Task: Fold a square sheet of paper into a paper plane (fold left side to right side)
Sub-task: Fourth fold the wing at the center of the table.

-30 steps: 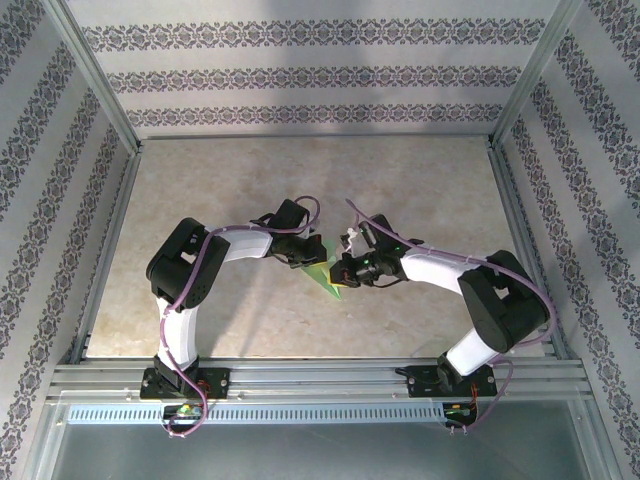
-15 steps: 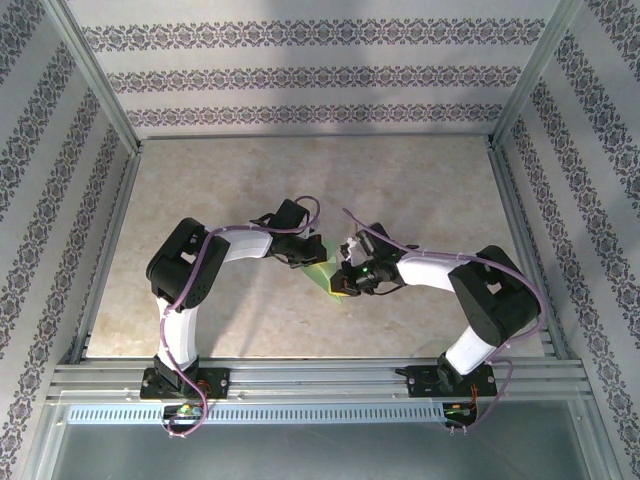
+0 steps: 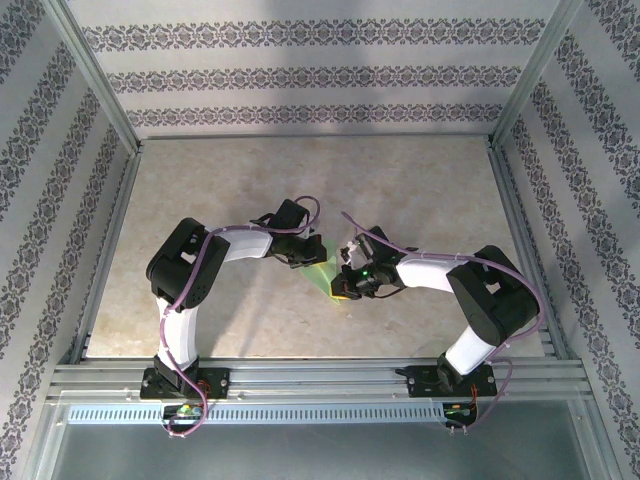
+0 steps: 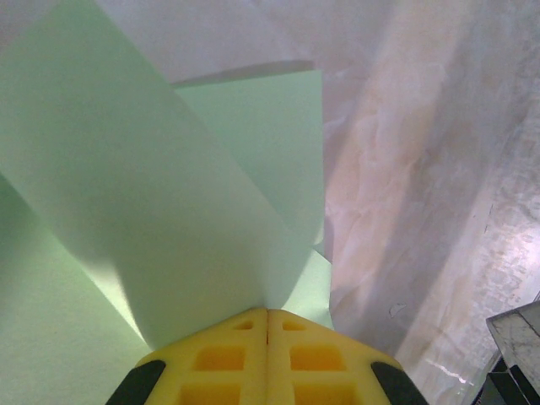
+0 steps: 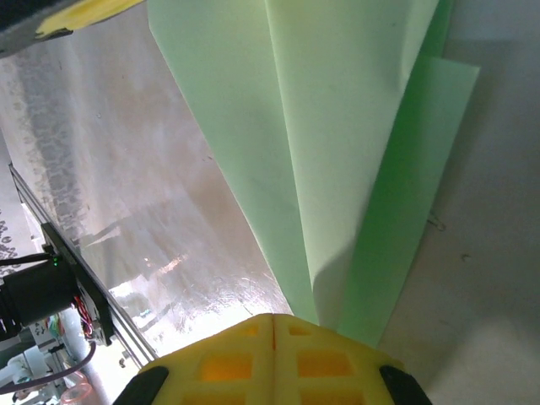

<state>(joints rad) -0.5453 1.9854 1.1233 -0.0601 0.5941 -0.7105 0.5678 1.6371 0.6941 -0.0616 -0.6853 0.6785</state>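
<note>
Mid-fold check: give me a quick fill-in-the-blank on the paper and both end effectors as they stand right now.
The paper is pale ____.
The left end effector and the right end effector are each ____ on it.
Seen from above, it sits ____ the two end effectors.
Missing words: green; shut; between.

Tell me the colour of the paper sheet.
Pale green, plain, no print: the paper sheet shows best in the right wrist view.

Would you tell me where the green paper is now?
In the top view, the folded green paper is at centre, pinched by the left gripper and right gripper.
</note>
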